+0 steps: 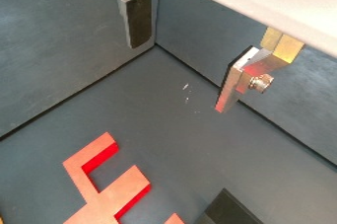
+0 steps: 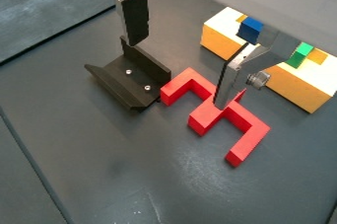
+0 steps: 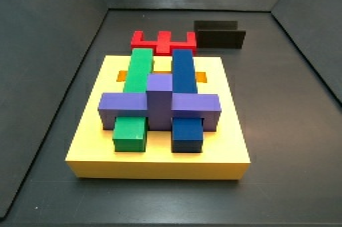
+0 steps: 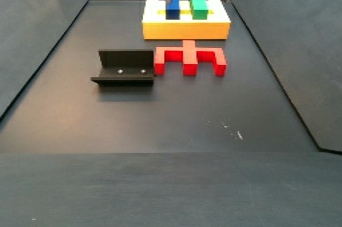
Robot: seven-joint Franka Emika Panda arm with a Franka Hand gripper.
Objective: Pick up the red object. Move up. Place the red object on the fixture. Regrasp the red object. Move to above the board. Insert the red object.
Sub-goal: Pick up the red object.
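The red object (image 2: 211,110) lies flat on the dark floor, prongs pointing away from the board, as both side views show (image 3: 163,41) (image 4: 190,59); it also shows in a wrist view (image 1: 105,184). The fixture (image 2: 132,80) stands right beside it (image 4: 124,68) (image 3: 221,34). The board (image 3: 160,151), a yellow slab with green, blue and purple blocks, lies on the red object's other side (image 4: 187,31) (image 2: 227,38). My gripper (image 2: 182,70) hangs open and empty above the floor, over the red object and the fixture (image 1: 182,70). Nothing is between its fingers.
Dark grey walls enclose the floor on all sides (image 4: 54,41). My pale gripper housing runs across the top of the wrist views. A few small white specks mark the floor (image 4: 230,128).
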